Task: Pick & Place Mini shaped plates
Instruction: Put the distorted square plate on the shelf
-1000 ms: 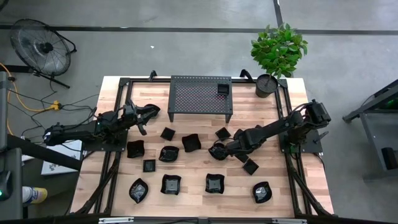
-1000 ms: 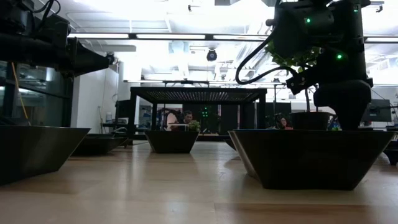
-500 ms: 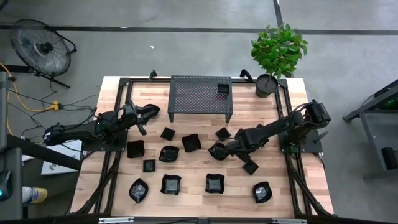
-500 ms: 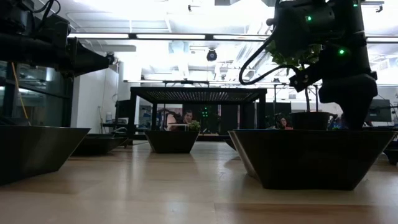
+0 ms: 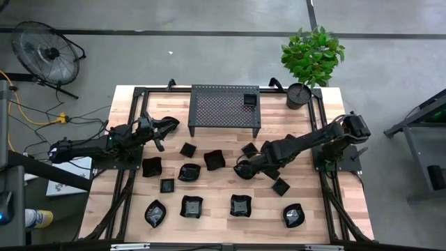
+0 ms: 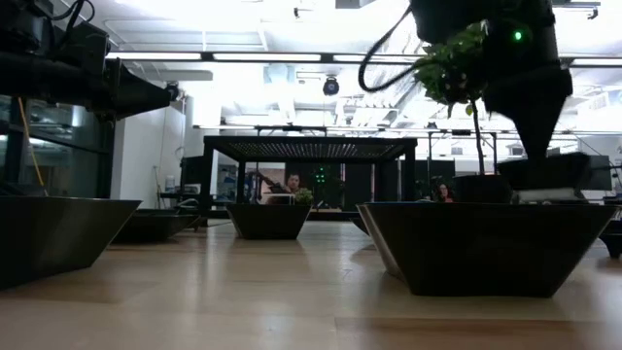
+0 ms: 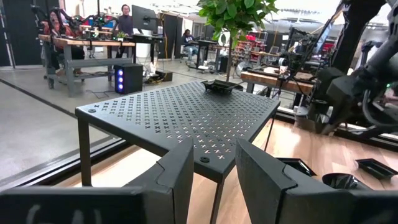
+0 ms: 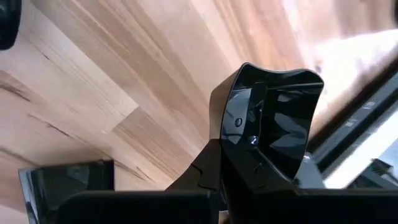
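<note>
Several mini shaped plates, small glossy black dishes, lie across the wooden table (image 5: 209, 187), among them one (image 5: 213, 160) in the middle, one (image 5: 191, 206) near the front and one (image 5: 281, 186) to the right. Another plate (image 5: 249, 100) sits on the rack. My right gripper (image 5: 245, 168) hangs over the table's middle right, shut on a wavy-edged plate (image 8: 268, 118) that it holds clear of the wood. My left gripper (image 5: 166, 127) hovers at the rack's left end, open, with nothing between its fingers (image 7: 177, 177).
A black perforated rack (image 5: 224, 110) stands at the back centre. A potted plant (image 5: 298, 95) is at the back right corner. A floor fan (image 5: 47, 52) stands off the table to the left. People sit at benches in the room beyond (image 7: 125, 11).
My right gripper has risen off the table with the plate and shifted slightly toward the back. The left arm has not moved.
</note>
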